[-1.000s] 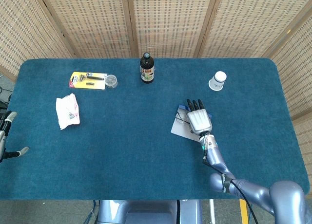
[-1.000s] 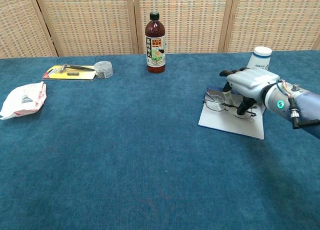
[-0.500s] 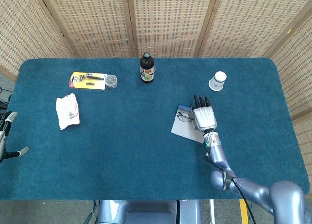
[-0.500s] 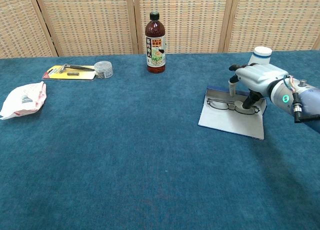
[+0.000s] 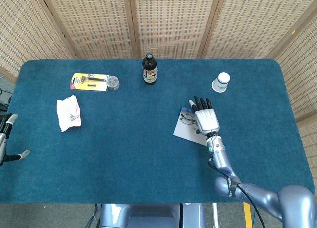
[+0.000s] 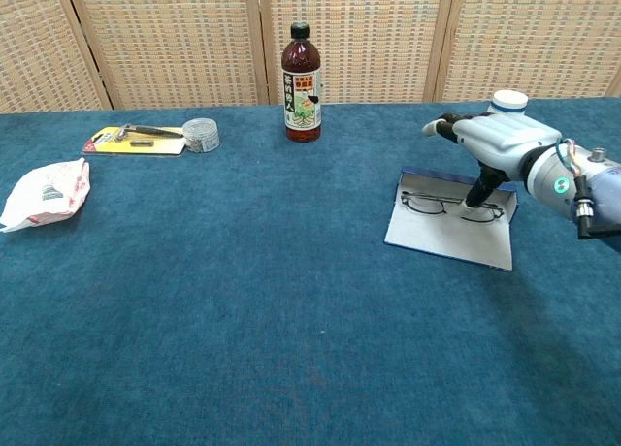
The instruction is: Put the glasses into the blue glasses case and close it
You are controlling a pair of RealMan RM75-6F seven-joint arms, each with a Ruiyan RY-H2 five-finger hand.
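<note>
The right hand [image 6: 497,141] has lifted since a second ago: back then its fingers were curled down onto the glasses, now it hangs above the rear edge of the open blue glasses case [image 6: 448,235] with fingers stretched out and apart. One dark finger [image 6: 482,186] points down to the right lens, and I can't tell whether it touches. Nothing is held in that hand. From the head view, the same hand [image 5: 207,119] shows as a pale back with dark fingers fanned toward the far side of the tabletop [image 5: 148,158].

The glasses [image 6: 451,207] have stayed on the case, thin dark frame, lenses side by side, lying flat on the pale inner face near its far edge. The case lies opened out flat, blue rim showing along the right and back, on the right half of the tabletop.

Far left in the head view, the left hand [image 5: 6,139] sits at the tabletop's edge, mostly cut off; it is open and empty.
</note>
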